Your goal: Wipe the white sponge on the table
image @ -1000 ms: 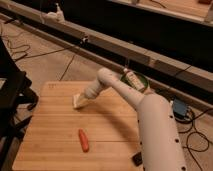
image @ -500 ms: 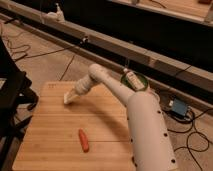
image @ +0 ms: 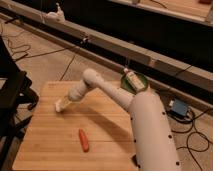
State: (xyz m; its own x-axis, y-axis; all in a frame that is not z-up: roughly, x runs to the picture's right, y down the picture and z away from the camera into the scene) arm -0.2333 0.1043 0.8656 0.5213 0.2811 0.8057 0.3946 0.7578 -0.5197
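Note:
The white sponge (image: 61, 105) is held tilted over the left part of the table (image: 45, 145), a light bamboo-wood top. My gripper (image: 65, 102) sits at the end of the white arm that reaches from the lower right across the table, and it is shut on the sponge. The arm's elbow (image: 90, 77) rises above the table's far edge.
An orange carrot (image: 84, 140) lies on the table near its front. A green bowl with a white bottle (image: 134, 81) stands at the far right corner. A dark chair (image: 10, 95) stands left of the table. Cables and a blue box (image: 178, 108) lie on the floor.
The gripper has moved the sponge leftward and toward the front across the table, and the arm has stretched out further to the left.

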